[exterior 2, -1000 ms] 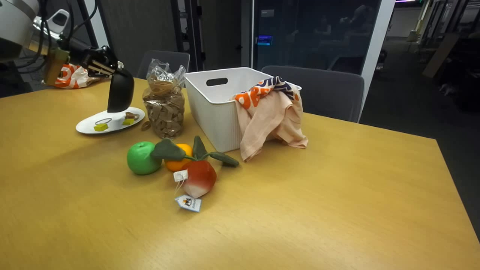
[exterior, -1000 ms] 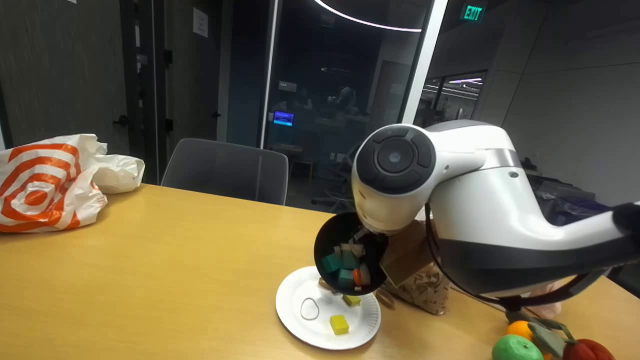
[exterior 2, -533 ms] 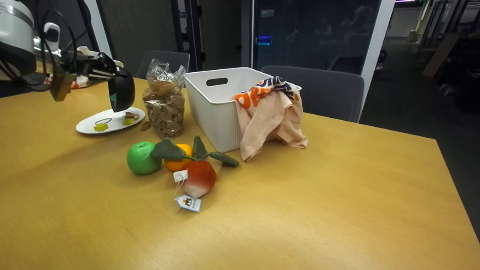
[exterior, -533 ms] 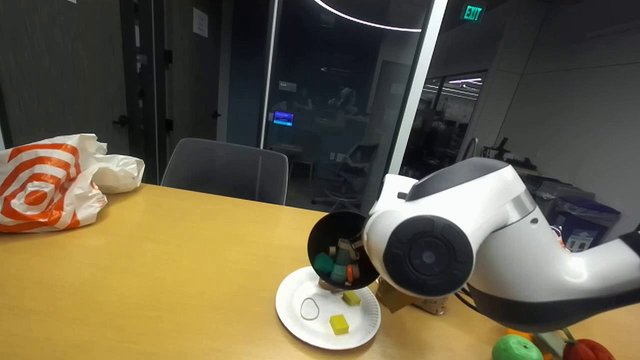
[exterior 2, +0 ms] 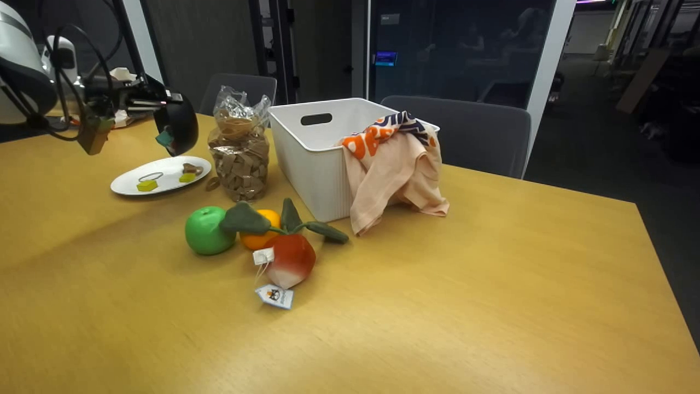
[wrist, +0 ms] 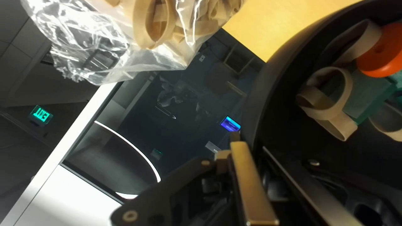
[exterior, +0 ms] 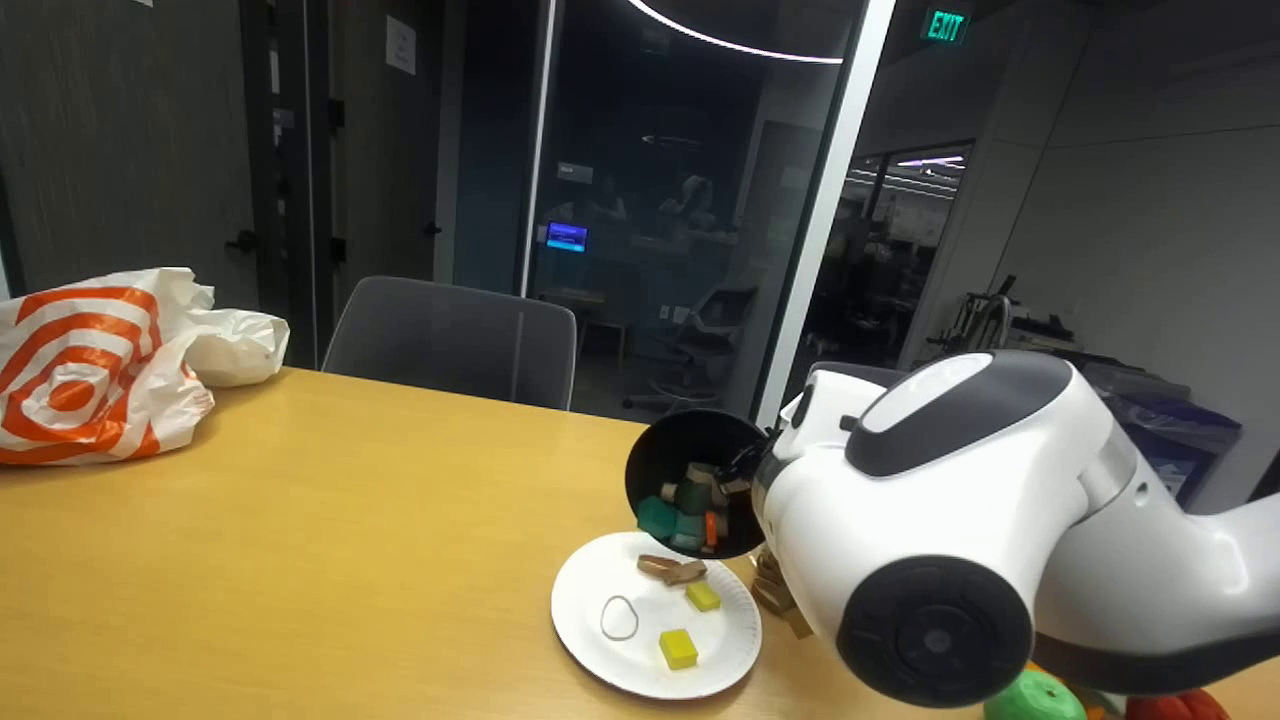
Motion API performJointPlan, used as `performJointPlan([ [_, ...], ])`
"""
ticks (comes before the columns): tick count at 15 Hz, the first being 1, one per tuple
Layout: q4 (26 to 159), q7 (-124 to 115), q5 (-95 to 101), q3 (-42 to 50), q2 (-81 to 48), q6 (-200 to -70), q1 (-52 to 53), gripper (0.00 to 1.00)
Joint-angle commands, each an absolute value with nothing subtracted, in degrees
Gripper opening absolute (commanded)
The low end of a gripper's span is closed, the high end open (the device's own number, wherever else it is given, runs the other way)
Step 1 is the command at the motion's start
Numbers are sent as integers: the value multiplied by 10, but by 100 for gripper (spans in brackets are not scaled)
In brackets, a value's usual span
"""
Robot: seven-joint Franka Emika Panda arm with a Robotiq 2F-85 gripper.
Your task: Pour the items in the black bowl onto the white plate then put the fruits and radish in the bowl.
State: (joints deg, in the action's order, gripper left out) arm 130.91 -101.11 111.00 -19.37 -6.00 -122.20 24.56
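Gripper: jaws clamped on the rim of the black bowl.
Black bowl: tilted, teal blocks inside, between 12 and 1 o'clock of the white plate in both exterior views.
Plate edge: clear bag just beside 3 o'clock in an exterior view.
Table: broad wood from the plate's 9 o'clock toward the shopping bag at 10, in an exterior view.
Change: bowl higher than a moment ago, baring brown bands; yellow blocks unmoved.

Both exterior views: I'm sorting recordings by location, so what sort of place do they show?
Probably an office meeting room, though not certain: grey chairs at a table, a tall glass panel behind, and a lit green EXIT sign up high.
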Motion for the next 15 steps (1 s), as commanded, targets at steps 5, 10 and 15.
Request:
performJointPlan([
  [5, 1361, -1162, 1201, -207, 0, -1193, 234, 8],
  [10, 1372, -1160, 1211, -203, -12, -1200, 227, 10],
  [15, 1369, -1166, 1207, -204, 7, -1191, 224, 10],
])
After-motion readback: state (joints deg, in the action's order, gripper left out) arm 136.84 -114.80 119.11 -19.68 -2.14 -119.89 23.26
